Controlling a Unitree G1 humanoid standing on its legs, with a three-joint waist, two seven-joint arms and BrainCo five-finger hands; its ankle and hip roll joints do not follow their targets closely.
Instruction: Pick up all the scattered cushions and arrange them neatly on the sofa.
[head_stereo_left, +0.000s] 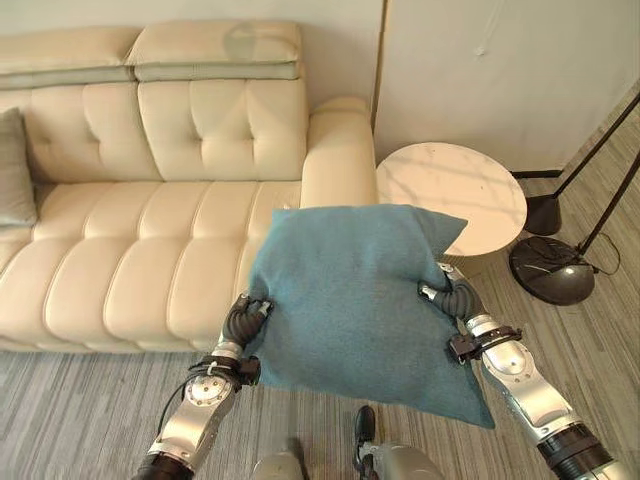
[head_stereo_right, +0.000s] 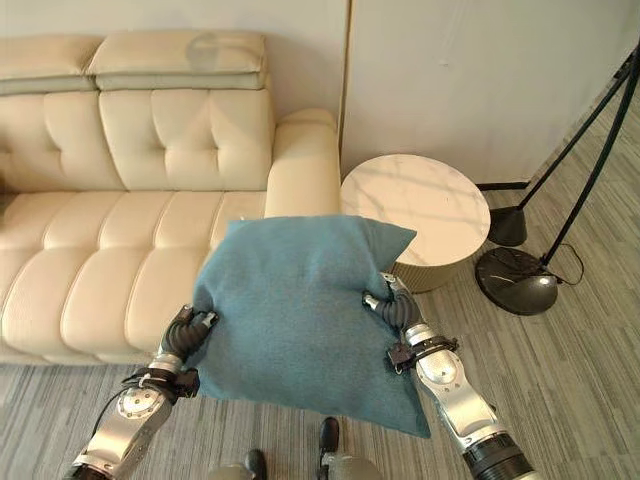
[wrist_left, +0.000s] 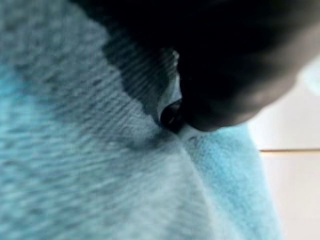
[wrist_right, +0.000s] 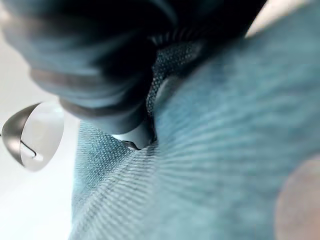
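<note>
I hold a teal cushion (head_stereo_left: 350, 300) up off the floor, in front of the right end of the cream sofa (head_stereo_left: 150, 250). My left hand (head_stereo_left: 243, 322) grips its left edge and my right hand (head_stereo_left: 455, 297) its right edge, each with the thumb on the front and the fingers behind the cloth. In the wrist views the teal cloth (wrist_left: 75, 175) (wrist_right: 225, 150) lies right against each hand. A grey cushion (head_stereo_left: 15, 170) leans against the sofa's backrest at the far left.
A round white side table (head_stereo_left: 450, 195) stands beside the sofa's right armrest (head_stereo_left: 338, 150). A black floor lamp with slanted poles stands on the striped grey carpet to the right. A pale wall runs behind.
</note>
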